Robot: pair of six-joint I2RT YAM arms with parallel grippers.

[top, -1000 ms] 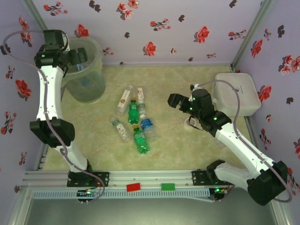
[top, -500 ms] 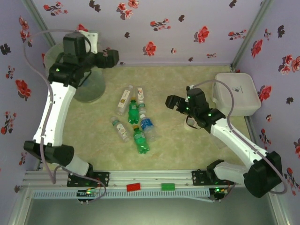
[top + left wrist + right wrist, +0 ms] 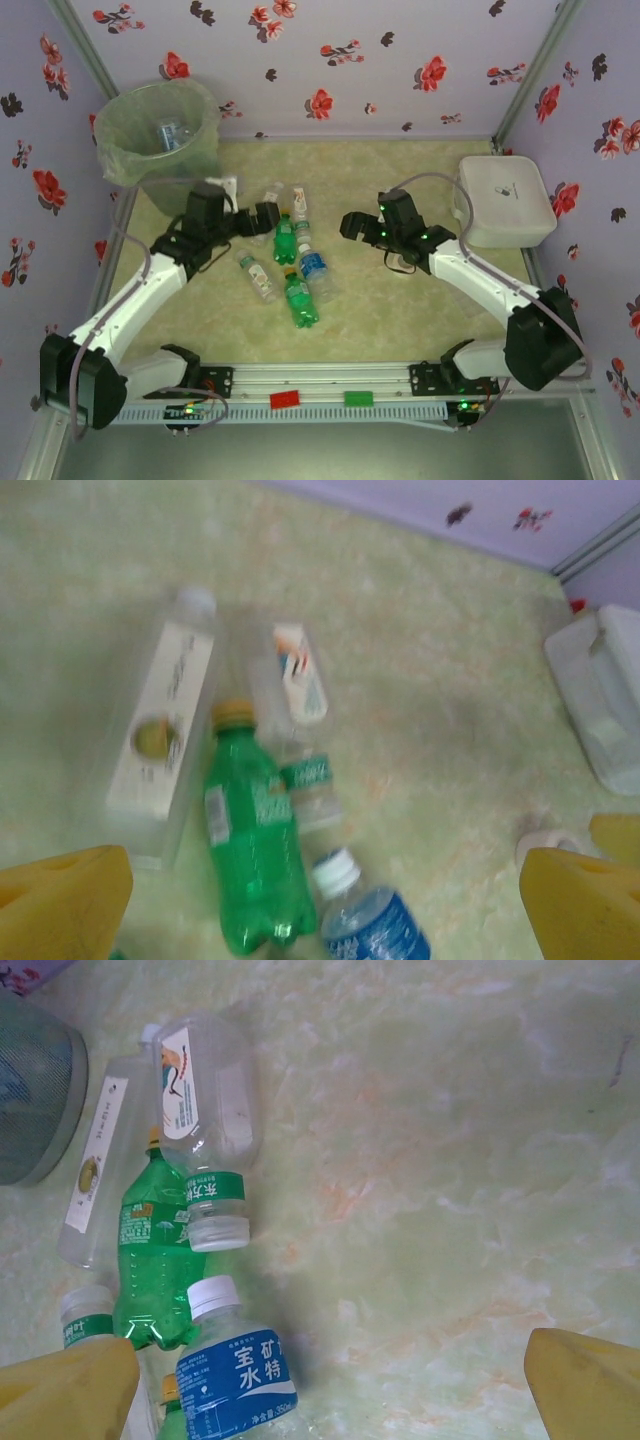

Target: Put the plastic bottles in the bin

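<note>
White characters on the blue-labelled bottle (image 3: 235,1365) read "宝矿" above "水特"; the small line beneath them is too fine to read. Just beyond its cap, the green neck band of the clear bottle (image 3: 205,1110) carries white characters reading "东方树". Print on the green bottle (image 3: 150,1250) to its left and on the white-labelled bottle (image 3: 95,1175) further left is illegible.

Behind the black left claw (image 3: 265,218) and right claw (image 3: 350,225), white tube arms (image 3: 135,300) run between bulky black joints (image 3: 75,375) with small green lights (image 3: 424,237), thin grey cables (image 3: 432,180) loop alongside, and the fingers (image 3: 62,905) are yellow.
</note>
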